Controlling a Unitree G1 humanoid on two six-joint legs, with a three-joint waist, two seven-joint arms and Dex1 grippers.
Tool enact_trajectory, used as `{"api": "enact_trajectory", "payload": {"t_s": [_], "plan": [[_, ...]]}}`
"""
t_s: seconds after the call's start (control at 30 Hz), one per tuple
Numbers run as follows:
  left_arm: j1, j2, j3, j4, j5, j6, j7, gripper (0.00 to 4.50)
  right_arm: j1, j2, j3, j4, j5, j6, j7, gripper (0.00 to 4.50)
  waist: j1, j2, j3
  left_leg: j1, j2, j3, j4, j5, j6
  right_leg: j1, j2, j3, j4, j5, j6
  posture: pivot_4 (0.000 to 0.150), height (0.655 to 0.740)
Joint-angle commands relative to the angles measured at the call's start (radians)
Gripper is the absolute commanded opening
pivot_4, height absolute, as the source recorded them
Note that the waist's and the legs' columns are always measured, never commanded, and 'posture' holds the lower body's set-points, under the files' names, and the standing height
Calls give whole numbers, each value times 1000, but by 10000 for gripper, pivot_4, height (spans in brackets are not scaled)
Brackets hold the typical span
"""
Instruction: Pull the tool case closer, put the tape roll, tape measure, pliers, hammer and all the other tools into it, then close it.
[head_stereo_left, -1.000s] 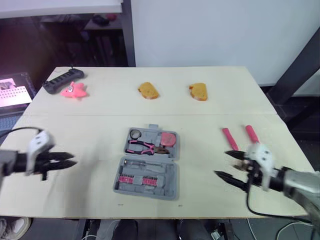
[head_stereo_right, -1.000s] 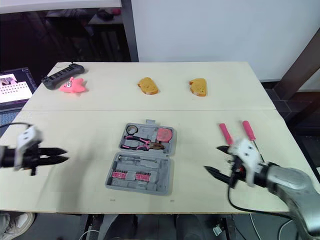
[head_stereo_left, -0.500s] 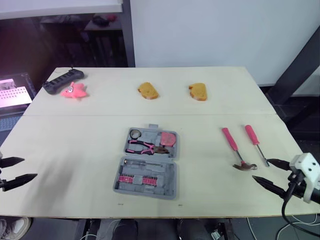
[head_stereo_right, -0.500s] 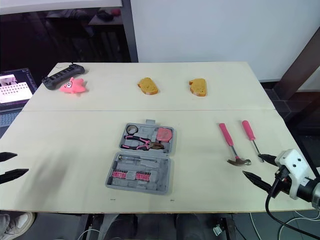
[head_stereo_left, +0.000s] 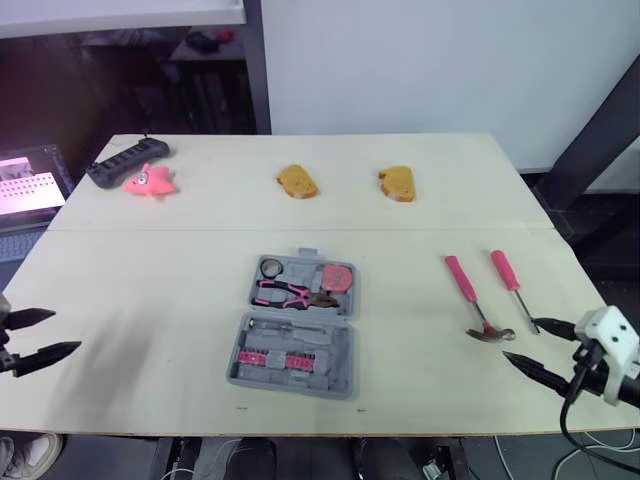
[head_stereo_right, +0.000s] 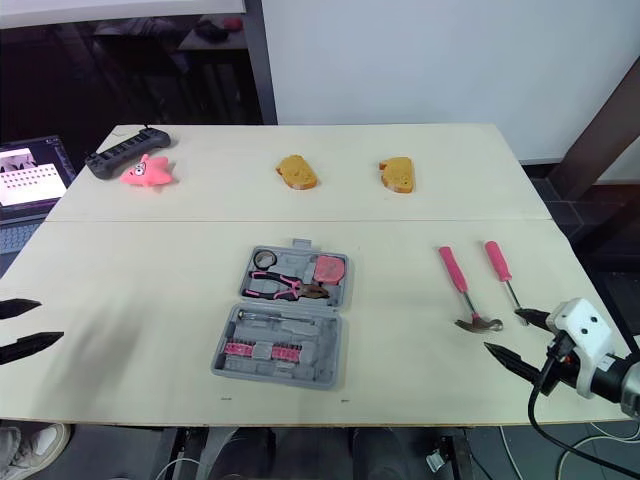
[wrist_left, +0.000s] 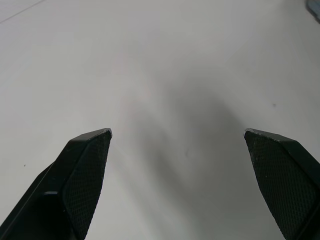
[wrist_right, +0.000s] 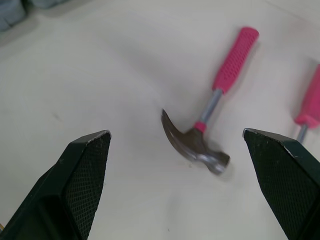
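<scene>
The tool case (head_stereo_left: 297, 325) lies open at the middle of the worktop (head_stereo_left: 180, 270). Its far half already holds the tape roll (head_stereo_left: 270, 267), the pliers (head_stereo_left: 290, 292) and the pink tape measure (head_stereo_left: 335, 277), and its near half holds a row of bits. The lid is not yet shut.

2 tools lie outside it, both well to the right of the case: the hammer (head_stereo_left: 470, 298) and a pink-handled screwdriver (head_stereo_left: 510, 283) just right of it. They lie side by side, roughly parallel and apart.

The hammer's long axis runs near to far. Its pink handle points away and slightly left, and its steel head sits at the near end. That head is just beyond and left of the right end effector (head_stereo_left: 520, 339), which hangs low at the near right edge with its 2 fingers spread wide and empty. In the right wrist view the head and lower shaft sit ahead, between the fingers.

The left end effector (head_stereo_left: 67, 330) is at the near left edge, also spread and empty, with bare worktop ahead and the hammer far across from it.

The right arm is clearly the nearer one. Picking up the hammer probably calls for a short reach forward, closing across the shaft just above the head.
</scene>
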Motion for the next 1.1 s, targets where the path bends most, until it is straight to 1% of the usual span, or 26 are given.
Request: {"api": "enact_trajectory", "payload": {"t_s": [0.03, 0.17, 0.23, 0.33, 0.4, 0.5, 0.57, 0.63, 0.7, 0.77, 0.83, 0.93, 1.1], "plan": [[-18, 22, 0, 53, 11, -35, 17, 44526, 26, -17, -52, 45, -17, -39, 12, 45000, 0, 0, 0, 0, 0, 0, 0, 0, 0, 0, 0, 0, 0, 0, 0, 1500, 7400], [-37, 21, -10, 83, 16, -58, 19, 44526, 21, -10, -53, 79, -22, -58, 3, 45000, -1, 0, 0, 0, 0, 0, 0, 0, 0, 0, 0, 0, 0, 0, 0, 1500, 7400], [-45, 9, -18, 68, 7, -53, 22, 44526, 13, -2, -43, 74, -19, -57, -7, 45000, -2, 0, 0, 0, 0, 0, 0, 0, 0, 0, 0, 0, 0, 0, 0, 1500, 7400], [-54, -17, -25, 32, -4, -37, 43, 44526, 5, 17, -38, 43, -6, -18, -41, 45000, -1, 1, 0, 0, 0, 0, 0, 0, 0, 0, 0, 0, 0, 0, 0, 1500, 7400], [-45, -42, -25, -28, -22, 4, 55, 44526, 16, 26, -29, -34, 9, 68, -82, 45000, 0, 1, 0, 0, 0, 0, 0, 0, 0, 0, 0, 0, 0, 0, 0, 1500, 7400], [12, -100, -39, -218, -49, 81, 77, 44526, -2, 59, -10, -225, 87, 281, -197, 45000, 0, 1, 0, 0, 0, 0, 0, 0, 0, 0, 0, 0, 0, 0, 0, 1500, 7400], [45, -140, -39, -342, -67, 130, 119, 44526, -25, 73, 11, -324, 106, 388, -271, 45000, -1, 1, 0, 0, 0, 0, 0, 0, 0, 0, 0, 1, 0, 0, 0, 1500, 7400], [88, -219, -60, -554, -124, 173, 151, 44526, -133, 123, 72, -431, 113, 554, -441, 45000, -2, 1, 0, 0, 0, 0, 0, 0, 0, 0, 0, 1, 0, 0, 0, 1500, 7400], [119, -269, -80, -701, -157, 178, 161, 44526, -228, 168, 118, -477, 99, 674, -570, 45000, 0, 1, 0, 0, 0, 0, 1, 0, -1, 1, 0, 1, 0, 1, 0, 1500, 7400], [151, -286, -120, -866, -228, 282, 159, 44526, -355, 241, 187, -462, 21, 789, -734, 45000, 0, -1, -1, 0, 0, 0, 1, 1, -1, 0, 0, 1, 0, 1, 0, 1500, 7400], [169, -281, -151, -979, -274, 375, 169, 44526, -437, 293, 212, -422, -23, 876, -836, 45000, 3, 0, 0, -1, 0, 0, 1, 1, -1, 0, 0, 1, 0, 1, 0, 1500, 7400], [172, -271, -161, -1058, -309, 451, 189, 44526, -479, 318, 232, -357, -64, 909, -884, 45000, 12, 1, 0, -2, 0, 0, 1, 1, -1, 0, 0, 1, -1, 1, 0, 1500, 7400], [167, -253, -133, -1140, -365, 516, 196, 44526, -513, 334, 235, -266, -98, 936, -918, 45000, 1, 2, 1, -2, 0, 0, 0, 0, -1, 0, 0, 1, -2, 1, 0, 1500, 7400]]}}
